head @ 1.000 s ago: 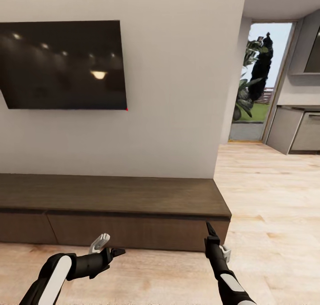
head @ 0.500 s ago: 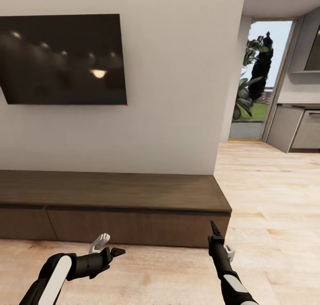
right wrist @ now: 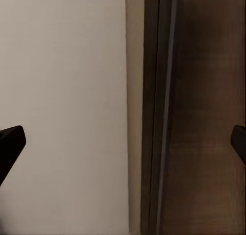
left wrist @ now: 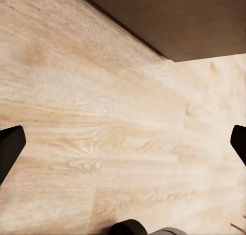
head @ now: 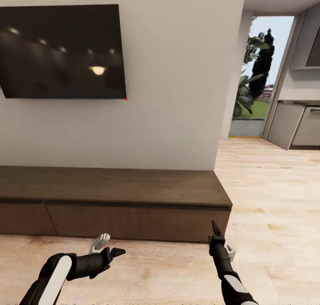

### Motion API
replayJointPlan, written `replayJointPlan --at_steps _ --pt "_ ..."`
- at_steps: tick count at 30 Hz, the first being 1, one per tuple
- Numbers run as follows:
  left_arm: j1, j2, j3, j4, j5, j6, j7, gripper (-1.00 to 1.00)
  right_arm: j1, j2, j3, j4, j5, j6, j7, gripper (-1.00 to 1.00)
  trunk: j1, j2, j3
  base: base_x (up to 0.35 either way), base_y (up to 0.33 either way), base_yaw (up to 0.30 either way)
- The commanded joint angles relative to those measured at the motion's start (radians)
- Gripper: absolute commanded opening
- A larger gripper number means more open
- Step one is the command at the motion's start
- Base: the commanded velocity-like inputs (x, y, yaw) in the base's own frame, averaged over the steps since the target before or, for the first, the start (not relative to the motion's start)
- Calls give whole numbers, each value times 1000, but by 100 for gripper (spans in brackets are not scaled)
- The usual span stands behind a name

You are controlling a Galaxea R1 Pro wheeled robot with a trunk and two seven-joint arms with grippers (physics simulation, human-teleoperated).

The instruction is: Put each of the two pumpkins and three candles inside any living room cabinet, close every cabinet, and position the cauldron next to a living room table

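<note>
Cabinet (head: 111, 198) lies along wall, drawers closed, just ahead of your grippers; left gripper (head: 109, 246) wide open above floor (head: 266, 198), right gripper (head: 221, 238) wide open near cabinet right end

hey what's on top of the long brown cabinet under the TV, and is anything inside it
The cabinet top is bare in the head view: no pumpkins or candles on the part shown. Its drawer fronts are shut, so whatever is inside is hidden. The cabinet runs past the picture's left edge.
</note>
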Motion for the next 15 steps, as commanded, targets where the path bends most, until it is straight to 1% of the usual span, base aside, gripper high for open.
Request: replayJointPlan --at_steps 1,11,15 --pt "0 0 0 0 0 0 0 100 0 0 0 0 0 0 0 100 0 0 -4 0 0 0" --pt "0 0 0 0 0 0 0 100 0 -1 -2 1 0 -1 -4 100 5 -3 -43 0 0 0" --pt "0 0 -1 0 0 0 0 100 0 -1 -2 1 0 -1 -7 100 5 -3 -43 0 0 0"
